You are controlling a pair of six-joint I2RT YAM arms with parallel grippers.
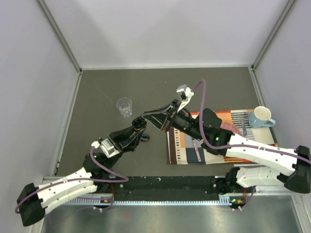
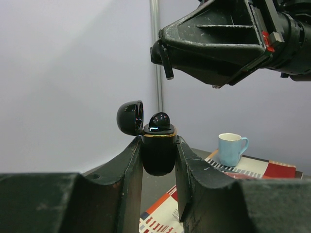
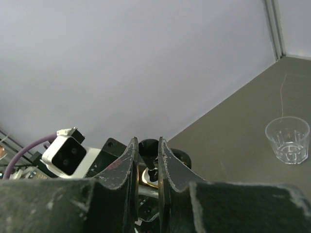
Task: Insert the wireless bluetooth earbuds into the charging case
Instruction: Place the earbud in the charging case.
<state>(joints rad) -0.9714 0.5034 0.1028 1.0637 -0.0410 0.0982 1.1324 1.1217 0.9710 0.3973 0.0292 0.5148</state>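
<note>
1. Now my left gripper (image 2: 158, 141) clamps the charging case (image 2: 158, 158) upright, its lid (image 2: 130, 117) flipped open.
2. One earbud (image 2: 159, 121) sits in its socket.
3. My right gripper (image 3: 146, 144) hangs just above, jaws narrow; whether it holds anything, I cannot tell.

Right gripper (image 3: 146, 143) above charging case (image 3: 147, 176)

Robot lab enclosure, plain pale walls (image 1: 160, 29), aluminium frame posts (image 1: 60, 36), dark grey tabletop (image 1: 97, 92), black mounting rail (image 1: 170, 188).
</note>
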